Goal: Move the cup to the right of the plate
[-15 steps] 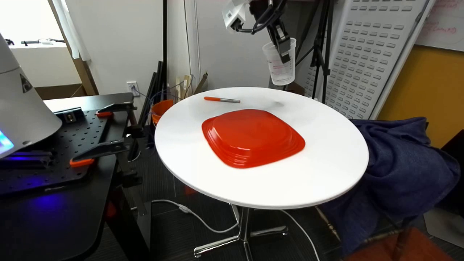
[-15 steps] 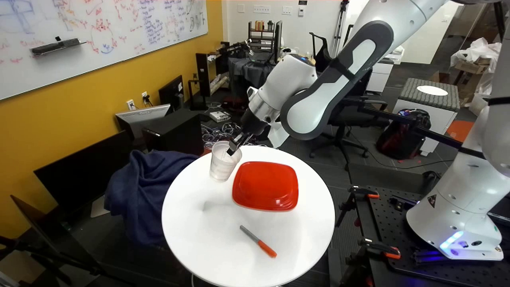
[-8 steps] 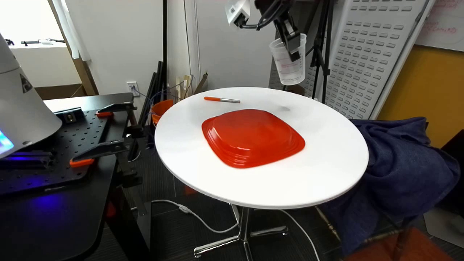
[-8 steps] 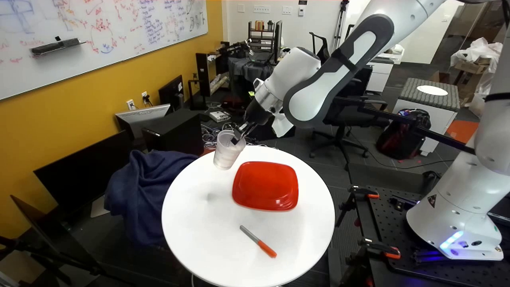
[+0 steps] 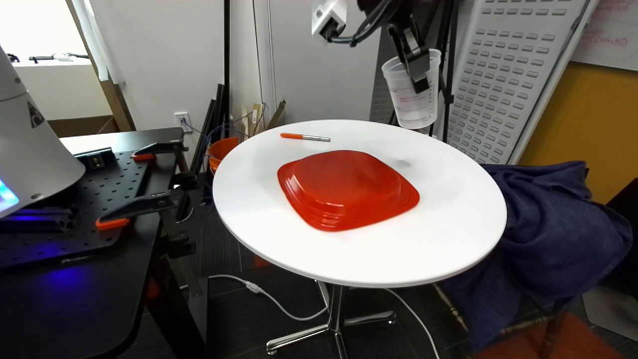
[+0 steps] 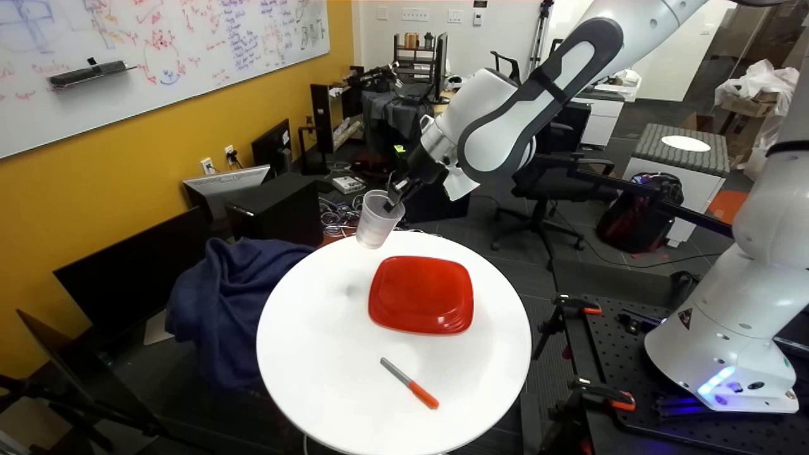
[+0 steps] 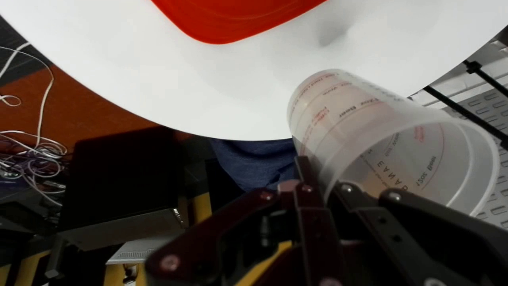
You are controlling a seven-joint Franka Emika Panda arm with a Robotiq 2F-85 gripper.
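The cup point(image 5: 406, 107) is a clear plastic tumbler with printed lines. It is held in the air, slightly tilted, over the far edge of the table in both exterior views point(image 6: 374, 229). My gripper point(image 5: 422, 84) is shut on the cup's wall at the rim, one finger inside and one outside; this shows in the wrist view too, with the cup point(image 7: 337, 107) beside the gripper point(image 7: 317, 174). The plate point(image 5: 349, 184) is red, squarish, and lies with its raised middle up on the table. It also shows in an exterior view point(image 6: 421, 294) and partly in the wrist view point(image 7: 222, 24).
The round white table point(image 5: 448, 234) bears the plate and an orange-grey pen point(image 5: 305, 136), which also shows in an exterior view point(image 6: 409, 383). A blue cloth point(image 5: 548, 239) hangs beside the table. A tripod point(image 5: 441, 75) stands behind the cup.
The gripper has carried the cup rightward in an exterior view, and up and right, toward the table's far edge, in an exterior view from the opposite side. Plate and pen have not moved.
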